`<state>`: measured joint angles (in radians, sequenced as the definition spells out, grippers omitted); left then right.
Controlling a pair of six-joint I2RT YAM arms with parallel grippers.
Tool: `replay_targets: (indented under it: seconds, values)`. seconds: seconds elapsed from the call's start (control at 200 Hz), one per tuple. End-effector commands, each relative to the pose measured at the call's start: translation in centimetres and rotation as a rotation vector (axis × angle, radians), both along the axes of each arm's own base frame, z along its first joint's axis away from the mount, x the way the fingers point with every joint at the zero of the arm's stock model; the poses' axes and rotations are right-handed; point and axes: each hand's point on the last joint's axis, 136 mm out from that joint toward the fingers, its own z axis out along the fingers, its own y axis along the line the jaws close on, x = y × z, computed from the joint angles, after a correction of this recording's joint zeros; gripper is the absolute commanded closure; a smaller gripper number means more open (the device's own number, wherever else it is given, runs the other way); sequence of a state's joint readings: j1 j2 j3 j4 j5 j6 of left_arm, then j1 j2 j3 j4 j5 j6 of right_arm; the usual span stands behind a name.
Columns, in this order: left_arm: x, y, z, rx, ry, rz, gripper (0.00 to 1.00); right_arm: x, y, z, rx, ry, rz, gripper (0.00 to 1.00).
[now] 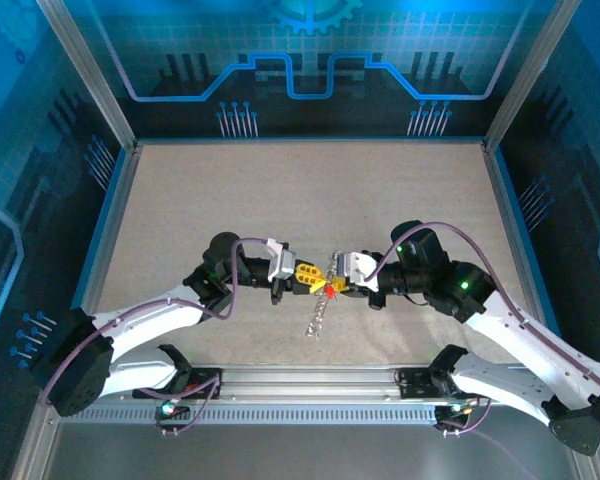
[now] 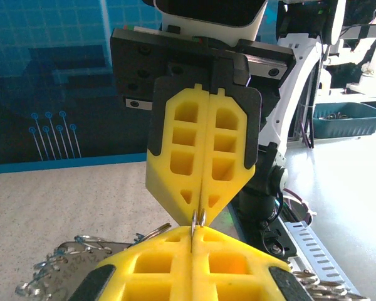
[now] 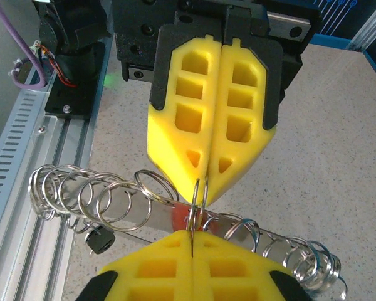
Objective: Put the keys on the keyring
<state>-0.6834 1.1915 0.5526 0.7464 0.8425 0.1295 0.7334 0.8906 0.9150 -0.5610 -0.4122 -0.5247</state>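
Two claws met tip to tip over the centre of the table, the left claw reaching in from the left of the frame and the right claw from the right, both pressed fully closed. Between them stood a thin wire loop, pinched at one end by each claw. The red head of a key showed at the right claw's seam; whether that claw also gripped the key could not be told. The keyring, a chain-like row of silver rings, was held well above the table at the meeting point, its long axis running toward the lower edge of the overhead frame, across the line of the claws. Both claws hung about equally near its upper end, so threading likely depended on turning key and ring onto one line.
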Motion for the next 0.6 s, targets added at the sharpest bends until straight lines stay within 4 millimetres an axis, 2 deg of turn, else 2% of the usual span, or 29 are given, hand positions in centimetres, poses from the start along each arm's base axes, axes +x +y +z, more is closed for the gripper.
replay_targets:
  seconds: [0.0, 0.085, 0.265, 0.325, 0.435, 0.49, 0.595]
  values:
    - [0.3, 0.3, 2.0, -0.066, -0.078, 0.019, 1.0, -0.5, -0.5, -1.4, -0.039, 0.056, 0.002, 0.91]
    - [0.4, 0.2, 2.0, -0.066, -0.079, 0.022, 1.0, -0.5, -0.3, -1.2, -0.026, 0.057, 0.005, 0.86]
    - [0.5, 0.1, 2.0, -0.068, -0.076, 0.022, 1.0, -0.4, 0.3, -0.9, 0.005, 0.064, 0.021, 0.86]
    - [0.6, 0.1, 2.1, -0.072, -0.076, 0.024, 1.0, -0.4, 0.5, -0.8, 0.009, 0.067, 0.027, 0.87]
    - [0.6, 0.1, 2.1, -0.076, -0.074, 0.026, 1.0, -0.3, 0.9, -0.7, 0.015, 0.074, 0.037, 0.97]
    - [0.6, 0.1, 2.1, -0.077, -0.073, 0.028, 1.0, -0.2, 1.0, -0.7, 0.016, 0.075, 0.036, 0.98]
    - [0.7, 0.1, 2.0, -0.077, -0.067, 0.029, 1.0, -0.1, 1.1, -0.5, 0.024, 0.07, 0.038, 0.89]
